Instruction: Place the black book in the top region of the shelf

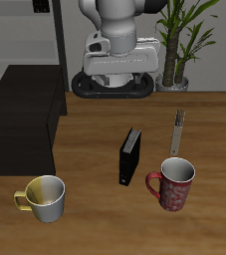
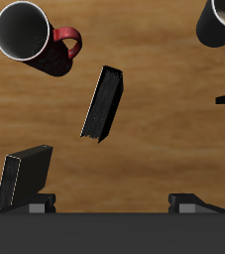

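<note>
Black book (image 1: 130,156): upright on worktop (image 1: 95,214), below the fingers (image 2: 45,199), ungrasped. Fingers apart, empty. Shelf (image 1: 23,120) top unfilled; placement all pending.

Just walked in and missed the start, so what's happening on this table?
Nothing is held yet. The robot's tool hangs above the black book, which stands upright on the table between a red mug and a yellow mug. The shelf sits off to one side, its top bare. The tool is open.
</note>
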Motion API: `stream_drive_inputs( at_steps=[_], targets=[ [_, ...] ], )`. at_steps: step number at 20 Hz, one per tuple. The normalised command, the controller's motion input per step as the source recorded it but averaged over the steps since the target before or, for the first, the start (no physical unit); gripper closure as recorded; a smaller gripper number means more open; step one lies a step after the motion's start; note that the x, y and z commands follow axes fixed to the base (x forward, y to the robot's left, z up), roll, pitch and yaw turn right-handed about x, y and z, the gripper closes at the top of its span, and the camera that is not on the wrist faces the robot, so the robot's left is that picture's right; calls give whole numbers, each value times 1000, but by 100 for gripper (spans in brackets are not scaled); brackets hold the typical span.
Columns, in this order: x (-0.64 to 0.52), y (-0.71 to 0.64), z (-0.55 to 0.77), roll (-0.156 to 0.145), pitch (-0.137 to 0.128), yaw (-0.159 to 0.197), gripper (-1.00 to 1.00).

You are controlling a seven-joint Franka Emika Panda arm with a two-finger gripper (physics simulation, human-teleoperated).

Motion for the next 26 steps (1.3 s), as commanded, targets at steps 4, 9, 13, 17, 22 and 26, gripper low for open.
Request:
stream_drive_inputs(
  at_steps=[4,9,13,17,22,26],
  targets=[
    [39,4,-49,-18,17,-1,-100],
    [31,-13,-53,-18,21,-7,-100],
    [124,88,-33,-41,-4,-22,-100],
    [258,219,-190,4,5,48,-100],
    [269,-2,-126,-31,-9,17,-100],
    [321,-223,-134,-71,-1,-27,-100]
  ],
)
